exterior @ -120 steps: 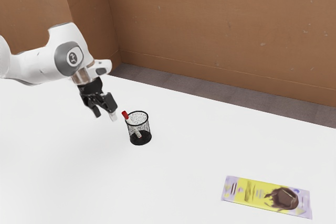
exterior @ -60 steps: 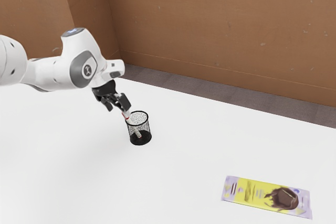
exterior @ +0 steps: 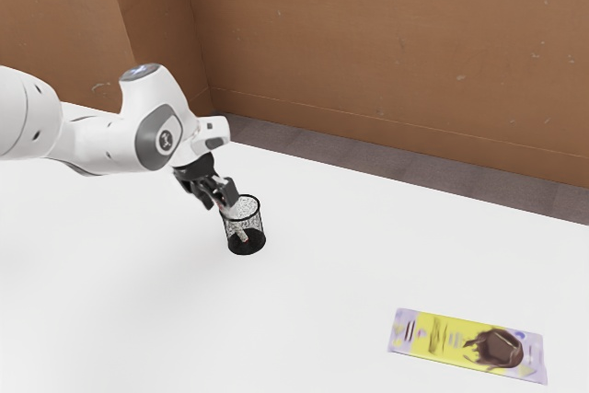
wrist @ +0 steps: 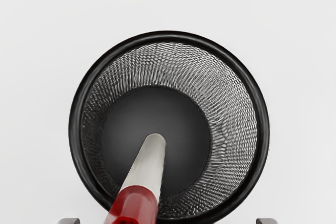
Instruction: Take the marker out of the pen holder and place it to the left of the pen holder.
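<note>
Marker [wrist: 148,166] found standing aslant inside the pen holder [wrist: 263,127], with its plain lower end at the holder's floor and its red cap [wrist: 134,203] raised at the rim, on the side from which the arm [exterior: 110,140] comes in. The claw [exterior: 223,203] is noted at that same side of the rim, directly at the capped end; its fingers are apart, one fingertip [wrist: 69,222] and its fellow [wrist: 266,222] being seen on either side of the cap, with nothing clamped. The cap is placed off centre between them, nearer the first fingertip than the second. As to the long axis, the marker is pointed up and out of the holder toward the claw, from the exterior view's right to its left, and is run roughly across the line on which the fingers would be closed. A pinch on the sides of the cap is therefore judged to be the step in hand, with slight centring advised. Whether the cap is deep enough between the fingers cannot be told. Withdrawal along the marker's slant is recommended; if it were pulled sideways, the rim could be caught and the holder tipped on the table [exterior: 313,310].
</note>
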`<move>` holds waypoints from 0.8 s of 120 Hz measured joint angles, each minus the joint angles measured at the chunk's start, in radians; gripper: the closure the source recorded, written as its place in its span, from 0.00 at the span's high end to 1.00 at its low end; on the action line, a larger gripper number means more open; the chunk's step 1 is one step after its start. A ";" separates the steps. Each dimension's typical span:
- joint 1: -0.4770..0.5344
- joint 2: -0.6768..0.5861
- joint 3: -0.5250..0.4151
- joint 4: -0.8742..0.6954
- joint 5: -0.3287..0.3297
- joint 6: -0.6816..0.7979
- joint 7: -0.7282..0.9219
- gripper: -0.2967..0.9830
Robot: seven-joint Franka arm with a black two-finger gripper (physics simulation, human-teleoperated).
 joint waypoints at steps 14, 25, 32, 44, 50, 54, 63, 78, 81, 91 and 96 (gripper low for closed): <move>-0.004 0.002 0.000 0.001 0.000 0.004 -0.012 0.54; -0.005 0.006 0.000 0.005 -0.004 0.007 -0.019 0.54; -0.004 0.009 0.000 0.008 -0.005 0.008 -0.023 0.54; -0.001 0.022 0.000 0.023 -0.005 0.009 -0.027 0.54; 0.000 0.032 0.000 0.032 -0.004 0.009 -0.029 0.53; 0.000 0.039 0.001 0.034 -0.004 0.009 -0.030 0.52; 0.001 0.046 0.000 0.036 -0.004 0.010 -0.032 0.50; 0.008 0.047 0.001 0.039 -0.003 0.010 -0.034 0.46; 0.008 0.047 0.001 0.041 -0.003 0.010 -0.034 0.45; 0.008 0.047 0.001 0.049 -0.004 0.010 -0.035 0.42; 0.009 0.047 0.001 0.052 -0.004 0.010 -0.035 0.41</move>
